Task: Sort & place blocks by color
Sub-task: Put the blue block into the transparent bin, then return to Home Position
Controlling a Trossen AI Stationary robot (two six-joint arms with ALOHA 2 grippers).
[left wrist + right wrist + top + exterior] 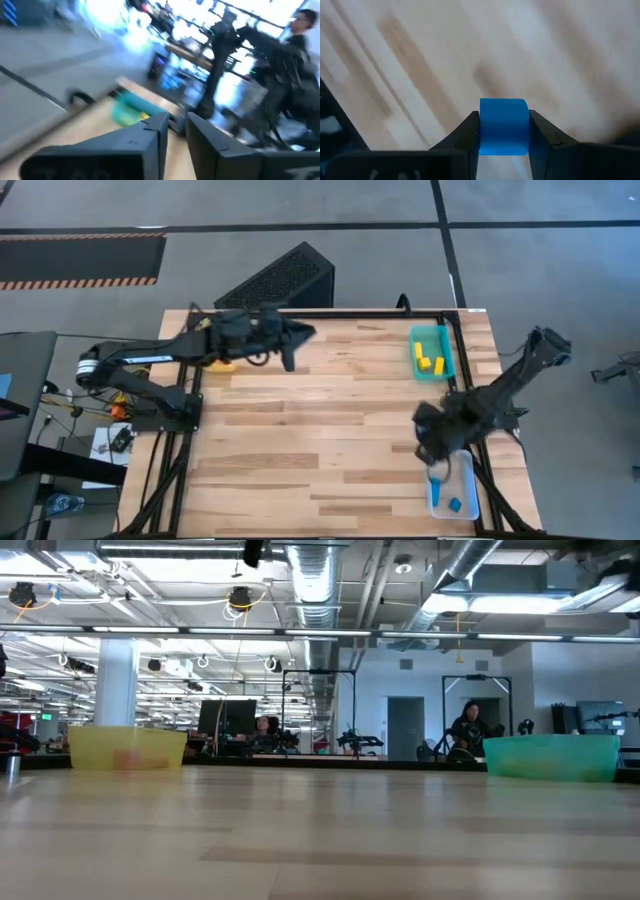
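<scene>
A solid blue block (503,126) sits clamped in the right gripper (503,131), near the clear tray (466,498); left gripper (176,137) fingers nearly together, empty.

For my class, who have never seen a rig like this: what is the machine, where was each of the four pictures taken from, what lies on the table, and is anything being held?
Two dark robot arms work at a wooden table. One picture looks straight down, one looks level across the tabletop, and two come from cameras on the arms' wrists. The teal tray holds yellow blocks. The clear tray holds two blue blocks. A yellow tray stands at the far left, mostly hidden from above by the left arm. The right gripper, near the clear tray, grips a blue block. The left gripper has nearly closed fingers with nothing between them.
</scene>
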